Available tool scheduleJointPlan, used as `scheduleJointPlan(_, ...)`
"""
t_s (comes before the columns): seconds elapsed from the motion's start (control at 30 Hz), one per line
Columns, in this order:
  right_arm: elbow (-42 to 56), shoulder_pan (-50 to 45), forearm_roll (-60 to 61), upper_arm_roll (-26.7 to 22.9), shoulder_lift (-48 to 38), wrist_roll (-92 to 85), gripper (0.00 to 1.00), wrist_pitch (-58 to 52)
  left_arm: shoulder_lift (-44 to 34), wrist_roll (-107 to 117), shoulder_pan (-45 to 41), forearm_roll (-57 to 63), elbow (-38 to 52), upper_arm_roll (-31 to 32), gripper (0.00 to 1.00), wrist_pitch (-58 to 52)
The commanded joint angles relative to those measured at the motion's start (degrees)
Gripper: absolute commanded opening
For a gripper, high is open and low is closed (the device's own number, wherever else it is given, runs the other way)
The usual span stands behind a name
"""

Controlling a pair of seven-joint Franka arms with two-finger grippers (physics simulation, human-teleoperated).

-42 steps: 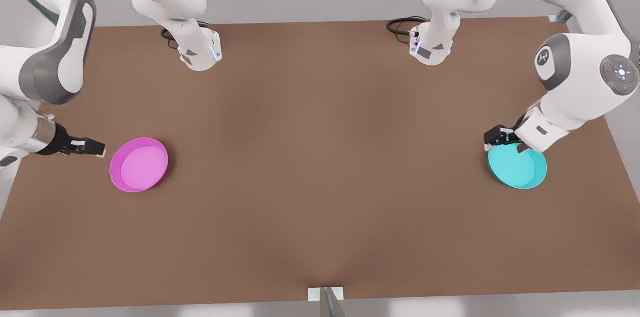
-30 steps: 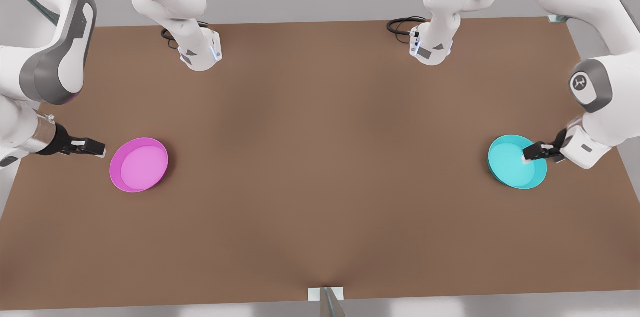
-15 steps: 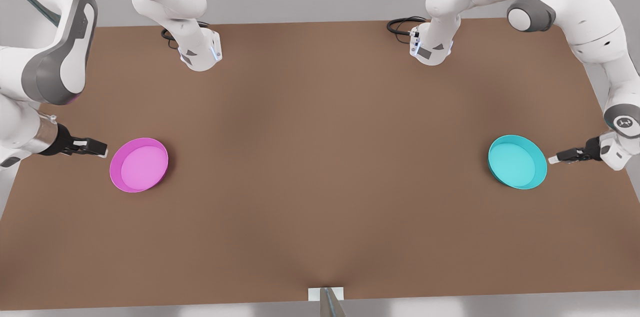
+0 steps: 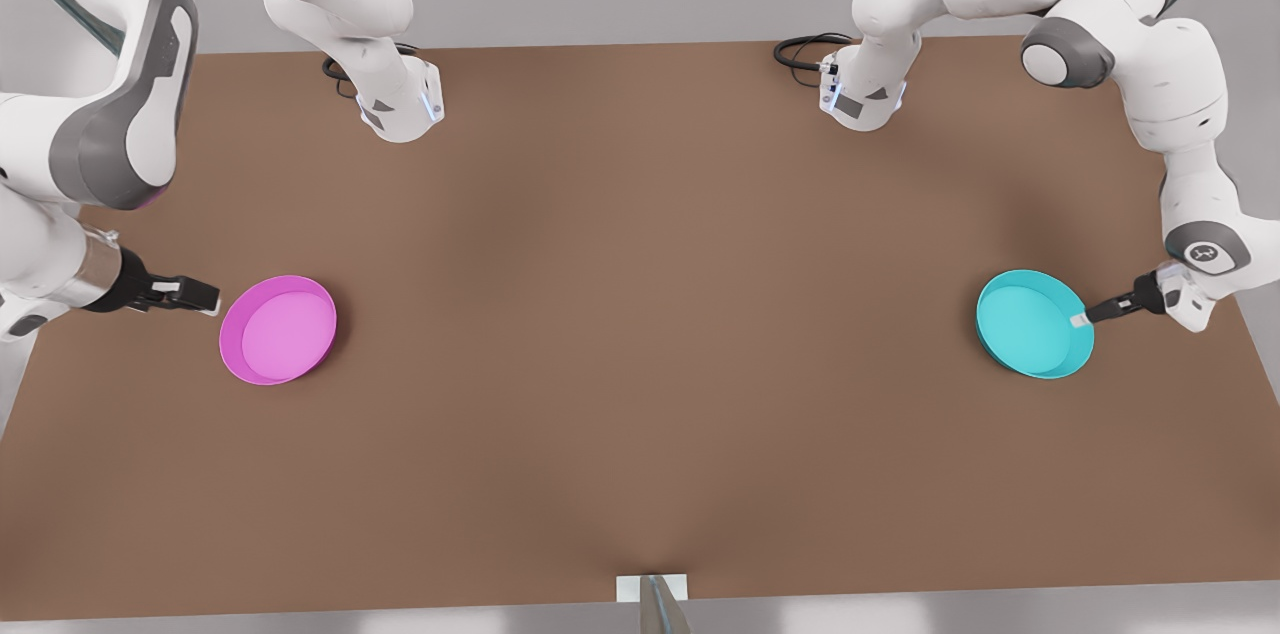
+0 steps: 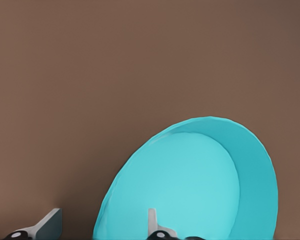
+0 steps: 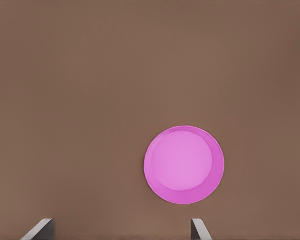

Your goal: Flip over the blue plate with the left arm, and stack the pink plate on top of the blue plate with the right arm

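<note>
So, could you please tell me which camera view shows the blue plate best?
The front view: the whole blue plate lies rim-up on the table, with the left gripper at its rim. The left wrist view shows it close, partly cropped.

We find no readable words, numbers or brand names anywhere in these views. The only sign we can make out is a small white emblem on the grey joint cap of the left arm (image 4: 1207, 253), at the front view's right, too small to read.
</note>
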State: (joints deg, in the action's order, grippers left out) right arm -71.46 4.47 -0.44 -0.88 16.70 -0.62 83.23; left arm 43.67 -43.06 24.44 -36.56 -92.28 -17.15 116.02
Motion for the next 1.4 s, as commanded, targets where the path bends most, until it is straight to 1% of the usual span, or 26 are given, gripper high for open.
scheduleJointPlan(0.0,0.0,0.01,0.0,0.0,0.08,0.0,1.0,0.0,-0.08,0.0,0.0,0.0,0.0,-0.08,0.61,-0.18)
scheduleJointPlan(0.03,0.0,0.01,0.0,0.0,0.08,0.0,1.0,0.0,-0.08,0.0,0.0,0.17,-0.09,-0.08,0.56,-0.01)
scheduleJointPlan(0.07,0.0,0.01,-0.08,0.0,0.08,0.0,1.0,0.0,0.1,-0.09,0.0,0.17,0.0,0.01,0.55,0.52)
scheduleJointPlan(0.17,0.0,0.01,0.0,0.0,0.17,0.0,1.0,0.0,0.89,-2.2,-0.09,0.09,0.26,0.36,0.55,3.95)
scheduleJointPlan(0.37,0.0,0.01,0.0,0.0,0.17,0.0,1.0,0.0,0.71,-4.57,-0.09,0.0,0.0,0.54,0.55,2.81)
scheduleJointPlan(0.43,0.0,0.01,0.0,0.0,0.17,0.0,1.0,0.0,0.62,-4.57,-0.09,-0.09,-0.09,1.06,0.52,2.72)
scheduleJointPlan(0.5,0.0,0.01,0.0,0.0,0.17,0.0,1.0,0.0,0.71,-4.57,-0.09,-0.09,-0.09,1.06,0.47,2.63)
scheduleJointPlan(0.57,0.0,0.01,0.0,0.0,0.17,0.0,1.0,0.0,0.89,-4.66,-0.09,-0.09,-0.09,1.06,0.4,2.72)
scheduleJointPlan(0.73,0.0,0.01,0.0,0.0,0.17,0.0,1.0,0.0,0.89,-4.66,-0.09,-0.09,-0.09,1.15,0.32,2.63)
scheduleJointPlan(0.83,0.0,0.01,0.0,0.0,0.17,0.0,1.0,0.0,0.98,-4.57,-0.09,-0.18,-0.44,1.15,0.32,2.72)
scheduleJointPlan(0.87,0.0,0.01,0.0,0.0,0.17,0.0,1.0,0.09,0.98,-4.66,-0.09,-0.27,-0.44,1.15,0.29,2.81)
scheduleJointPlan(0.93,0.0,0.01,0.0,0.0,0.17,0.0,1.0,0.0,0.98,-4.57,-0.09,-0.27,-0.44,1.15,0.28,2.72)
scheduleJointPlan(0.97,0.0,0.01,0.0,0.0,0.17,0.0,1.0,0.0,0.89,-4.57,-0.09,-0.27,-0.36,1.15,0.23,2.81)
scheduleJointPlan(1.0,0.0,0.01,0.0,0.0,0.17,0.0,1.0,0.0,0.89,-4.57,-0.09,-0.27,-0.36,1.15,0.21,2.72)
scheduleJointPlan(1.3,-0.09,0.01,0.0,0.0,0.26,0.0,1.0,0.09,0.45,-3.96,-0.09,-1.14,0.26,1.77,0.21,2.55)
scheduleJointPlan(1.33,-0.09,0.01,0.0,0.0,0.26,0.0,1.0,0.09,0.1,-4.14,-0.09,-1.14,0.88,1.68,0.21,0.09)
scheduleJointPlan(1.37,-0.09,0.01,0.0,0.0,0.26,0.0,1.0,0.09,0.01,-4.05,-0.09,-1.14,1.66,1.68,0.21,0.0)
